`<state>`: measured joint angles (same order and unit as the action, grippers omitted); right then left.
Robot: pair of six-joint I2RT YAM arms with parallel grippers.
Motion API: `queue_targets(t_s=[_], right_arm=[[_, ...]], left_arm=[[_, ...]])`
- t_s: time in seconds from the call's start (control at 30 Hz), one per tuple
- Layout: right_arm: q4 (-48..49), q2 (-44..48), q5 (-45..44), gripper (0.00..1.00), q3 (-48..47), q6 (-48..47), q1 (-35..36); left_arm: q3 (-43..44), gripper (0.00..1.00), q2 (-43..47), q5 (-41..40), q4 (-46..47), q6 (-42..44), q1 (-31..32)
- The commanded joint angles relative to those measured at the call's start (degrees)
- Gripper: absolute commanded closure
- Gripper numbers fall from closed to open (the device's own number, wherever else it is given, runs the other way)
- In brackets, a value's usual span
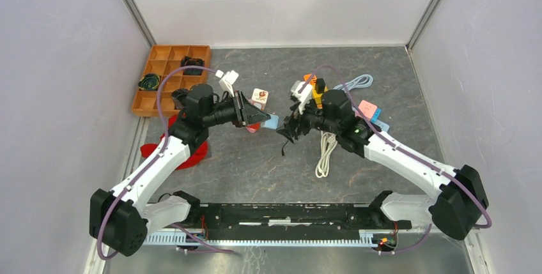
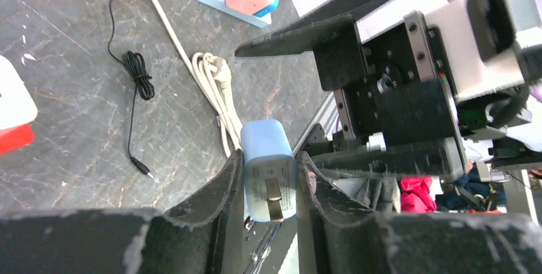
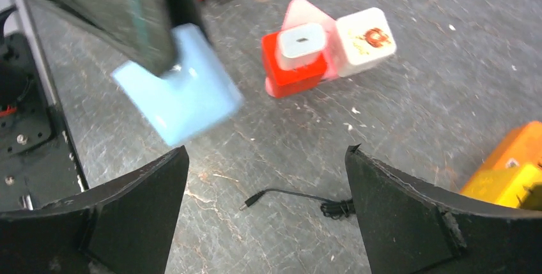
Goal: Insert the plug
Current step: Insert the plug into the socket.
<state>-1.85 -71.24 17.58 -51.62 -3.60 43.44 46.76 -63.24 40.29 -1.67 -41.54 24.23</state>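
Aloft, left tool [image 2: 270, 167] pinches blue plug [image 2: 266, 143]; right tool [image 3: 266, 152] spread wide.

Lab bench [image 1: 255, 165], white enclosure walls [image 1: 64, 63], parts tray [image 1: 167, 77]

From my end: plain pale-grey walls [image 1: 57, 63], aluminium corner posts [image 1: 131, 7], a dark scuffed stone-look tabletop [image 1: 255, 165], flat even light.

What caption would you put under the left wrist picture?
The left gripper pinches a light blue plug; a white cable lies on the table beyond.
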Motion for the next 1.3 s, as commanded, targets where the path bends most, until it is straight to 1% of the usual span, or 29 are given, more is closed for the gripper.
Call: queue_targets(t_s=[0.0, 0.03, 0.07, 0.17, 0.27, 0.3, 0.37, 0.47, 0.57, 0.6, 0.63, 0.67, 0.7, 0.73, 0.77, 0.83, 0.93, 1.03, 1.17, 1.27], right_arm=[[5.9, 1.7, -2.2, 0.02, 2.0, 8.3, -6.1], [5.9, 0.8, -0.2, 0.02, 2.2, 10.1, -8.2], [6.7, -0.4, 3.9, 0.02, 2.8, 12.4, -10.6], [10.7, -4.4, 18.6, 0.02, 4.3, 17.4, -15.8], [15.9, -4.8, 22.3, 0.03, 6.3, 19.6, -16.5], [18.7, -4.1, 23.8, 0.05, 7.7, 21.6, -16.5], [25.4, -2.3, 26.9, 0.10, 9.6, 25.7, -16.5], [32.9, -0.1, 30.6, 0.25, 11.3, 32.4, -16.5], [39.7, 1.9, 31.9, 0.40, 12.6, 38.0, -16.5], [42.0, 2.2, 32.3, 0.42, 13.0, 39.9, -16.5], [44.6, 2.4, 32.9, 0.42, 13.4, 42.7, -16.5], [49.9, 2.6, 33.5, 0.41, 14.1, 46.0, -16.4], [53.9, 2.8, 33.7, 0.38, 14.7, 48.9, -16.4], [57.4, 3.0, 33.4, 0.31, 15.4, 51.8, -16.4], [60.0, 3.3, 32.8, 0.27, 15.9, 53.7, -16.4], [61.1, 3.9, 31.5, 0.23, 15.8, 54.5, -15.8], [60.6, 3.5, 31.5, 0.21, 14.4, 53.3, -13.9], [61.7, 2.7, 30.7, 0.22, 13.7, 54.3, -12.2], [66.4, 1.5, 29.5, 0.23, 13.0, 57.6, -10.4], [65.4, 1.1, 28.1, 0.24, 11.9, 57.4, -9.2]], left_arm=[[0.0, 0.98, 3.4, -6.2, 6.3, 3.9, -0.2], [-1.0, 0.98, 4.5, -6.9, 8.5, 3.8, -0.2], [-2.3, 0.98, 5.5, -7.7, 10.8, 3.3, -0.2], [-6.0, 0.98, 8.9, -10.1, 17.3, 2.2, -0.2], [-9.2, 0.98, 11.2, -11.9, 23.0, 1.0, -0.2], [-10.2, 0.98, 11.8, -12.0, 25.0, 0.3, -0.2], [-12.0, 0.98, 12.6, -11.4, 28.2, -1.3, -0.2], [-13.7, 0.98, 13.4, -11.0, 32.5, -3.3, -0.2], [-13.7, 0.98, 13.5, -9.3, 35.2, -4.0, -0.2], [-13.4, 0.98, 13.5, -8.8, 35.6, -4.2, -0.2], [-13.2, 0.98, 13.5, -8.2, 35.9, -4.5, -0.1], [-13.1, 0.98, 13.6, -7.6, 36.7, -5.0, -0.2], [-13.2, 0.98, 13.7, -7.4, 37.2, -5.5, -0.2], [-13.4, 0.98, 13.8, -7.3, 38.2, -6.4, -0.1], [-13.8, 0.98, 13.9, -7.1, 39.7, -7.7, -0.2], [-14.8, 0.98, 13.8, -6.4, 44.4, -10.7, -0.1], [-15.5, 0.98, 13.2, -5.0, 48.6, -15.1, -0.1], [-16.9, 0.98, 13.3, -4.0, 53.5, -19.2, -0.1], [-18.2, 0.98, 13.4, -3.4, 57.5, -21.4, -0.1], [-19.1, 0.98, 13.4, -3.3, 60.6, -22.7, -0.1]])
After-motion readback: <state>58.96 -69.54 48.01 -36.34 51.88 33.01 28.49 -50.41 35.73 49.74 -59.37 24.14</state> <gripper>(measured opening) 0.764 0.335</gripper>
